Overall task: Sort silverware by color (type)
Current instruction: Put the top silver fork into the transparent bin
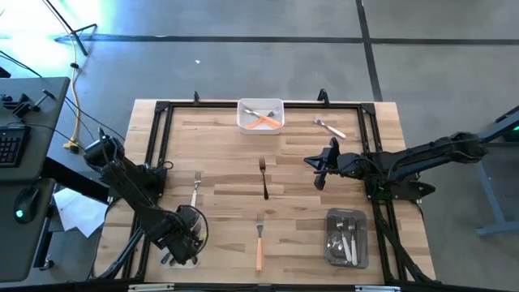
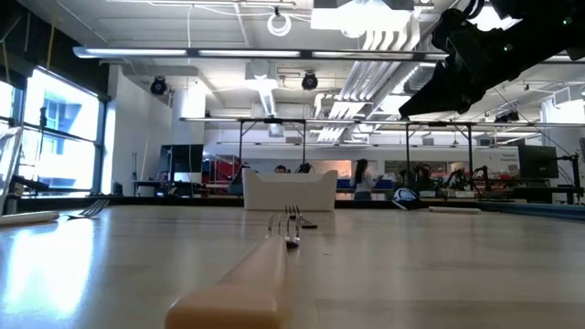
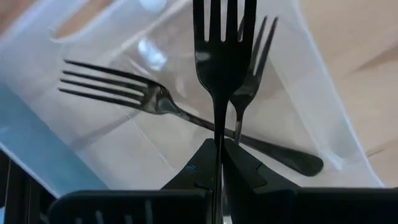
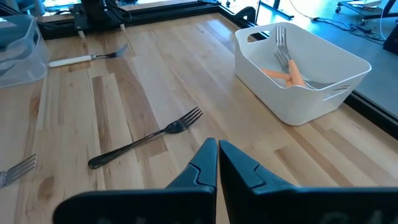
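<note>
My left gripper [image 1: 185, 233] [image 3: 219, 144] is at the table's near left, shut on a dark all-metal fork [image 3: 222, 56] over a clear tray [image 3: 323, 93]. Two more dark forks [image 3: 155, 99] lie flat on that tray's floor. My right gripper [image 1: 319, 168] [image 4: 217, 146] is shut and empty, held above the table right of centre. A dark fork [image 1: 263, 178] [image 4: 146, 138] lies flat mid-table. Also flat on the wood are an orange-handled fork [image 1: 259, 242] [image 2: 247, 283], a white-handled fork [image 1: 195, 188] [image 4: 87, 58] and another white-handled fork [image 1: 329, 126]. My left gripper pinches the dark fork's thin handle [image 3: 219, 127] between its two fingertips. The fork lies roughly level, crosswise to the fingers, its head out to one side above the clear tray. Its tine tips leave the picture, so I cannot tell whether they touch the tray.
A white tray [image 1: 260, 115] [image 4: 301, 68] at the far edge holds orange-handled forks [image 4: 292, 73]. A clear tray [image 1: 347, 237] at the near right holds white-handled forks. A black frame [image 1: 162, 109] runs around the table. Bare wood lies between the loose forks.
</note>
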Motion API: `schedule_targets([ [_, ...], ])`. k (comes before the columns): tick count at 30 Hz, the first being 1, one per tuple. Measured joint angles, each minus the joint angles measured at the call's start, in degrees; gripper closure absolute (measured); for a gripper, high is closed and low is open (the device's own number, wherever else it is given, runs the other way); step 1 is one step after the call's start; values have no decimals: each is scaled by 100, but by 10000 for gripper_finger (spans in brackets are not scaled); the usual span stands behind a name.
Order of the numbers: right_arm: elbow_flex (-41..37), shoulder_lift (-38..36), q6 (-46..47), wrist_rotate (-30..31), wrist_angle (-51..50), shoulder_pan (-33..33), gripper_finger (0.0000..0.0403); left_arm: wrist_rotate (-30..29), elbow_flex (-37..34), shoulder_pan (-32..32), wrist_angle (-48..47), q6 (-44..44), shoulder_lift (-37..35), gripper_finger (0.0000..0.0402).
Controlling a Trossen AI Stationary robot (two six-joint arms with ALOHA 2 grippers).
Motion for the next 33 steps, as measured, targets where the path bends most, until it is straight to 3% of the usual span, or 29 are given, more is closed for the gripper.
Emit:
schedule_targets([
  [10,0,0,0,0,0,0,403,323,0,4,166,235,206,392],
  [25,0,0,-150,-4,0,-5,403,279,202,404,324,1243,202,261],
  [33,0,0,-149,-7,0,-7,403,338,676,474,-593,1627,177,256],
])
